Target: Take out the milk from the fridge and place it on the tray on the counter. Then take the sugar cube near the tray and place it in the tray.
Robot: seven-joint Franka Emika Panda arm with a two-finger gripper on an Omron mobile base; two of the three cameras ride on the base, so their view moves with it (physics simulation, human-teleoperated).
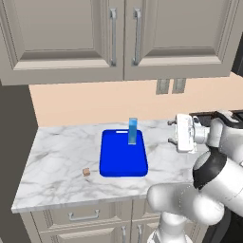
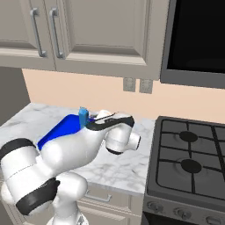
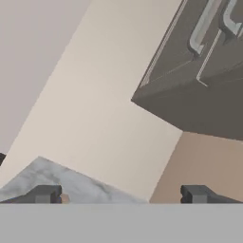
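Beige wall cabinets filled the top of the left base view, above a peach wall and a white marble counter that crossed the middle of the frame. On the counter lay the blue tray, just left of center. The milk stood upright on the tray's far end, toward the wall. The sugar cube sat on the marble at lower left of the tray, near its corner but not touching it. The gripper hung at the right of the frame, to the right of the tray and apart from the milk, holding nothing. In the hand view its two dark fingertips stood wide apart at the bottom edge. In the right base view a black stove occupied the lower right.
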